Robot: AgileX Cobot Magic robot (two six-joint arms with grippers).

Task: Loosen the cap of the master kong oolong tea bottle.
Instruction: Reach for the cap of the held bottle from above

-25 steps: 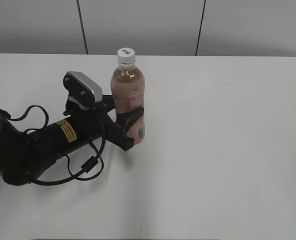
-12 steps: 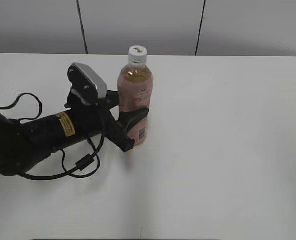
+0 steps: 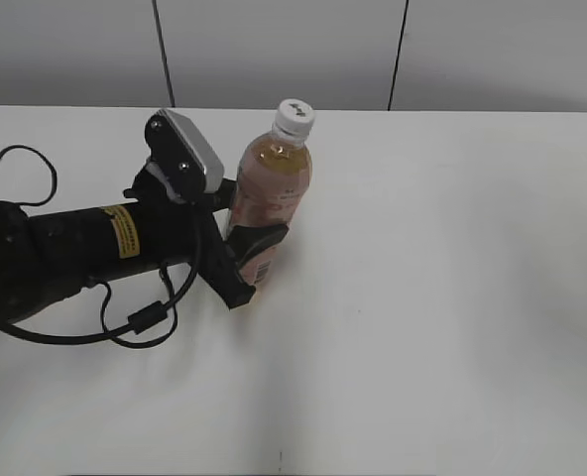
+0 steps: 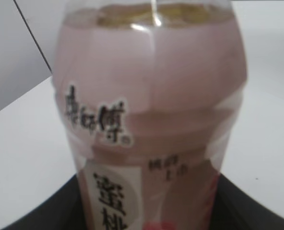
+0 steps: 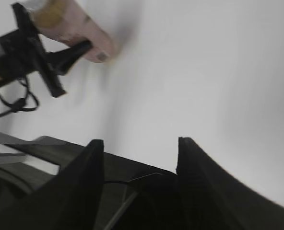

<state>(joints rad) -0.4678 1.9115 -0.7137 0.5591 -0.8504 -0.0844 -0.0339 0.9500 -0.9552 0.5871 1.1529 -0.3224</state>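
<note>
The master kong oolong tea bottle (image 3: 270, 203) has amber tea and a pink label. It leans to the right on the white table, its base touching or just above the surface. Its white cap (image 3: 294, 116) is on top. My left gripper (image 3: 249, 256) is shut on the bottle's lower body. The bottle fills the left wrist view (image 4: 151, 120), with the black fingers at either side of it. My right gripper (image 5: 139, 143) is open and empty, off to the side above the table edge. The bottle (image 5: 72, 26) shows small in the right wrist view's top left.
The white table (image 3: 452, 297) spreads wide to the right of the bottle. A grey panelled wall (image 3: 284, 50) runs behind it. The left arm's black cables (image 3: 135, 317) loop over the table at the left.
The left arm has tilted the bottle to the right, its base staying in about the same place. The bottle stood upright before and now leans to the right.
</note>
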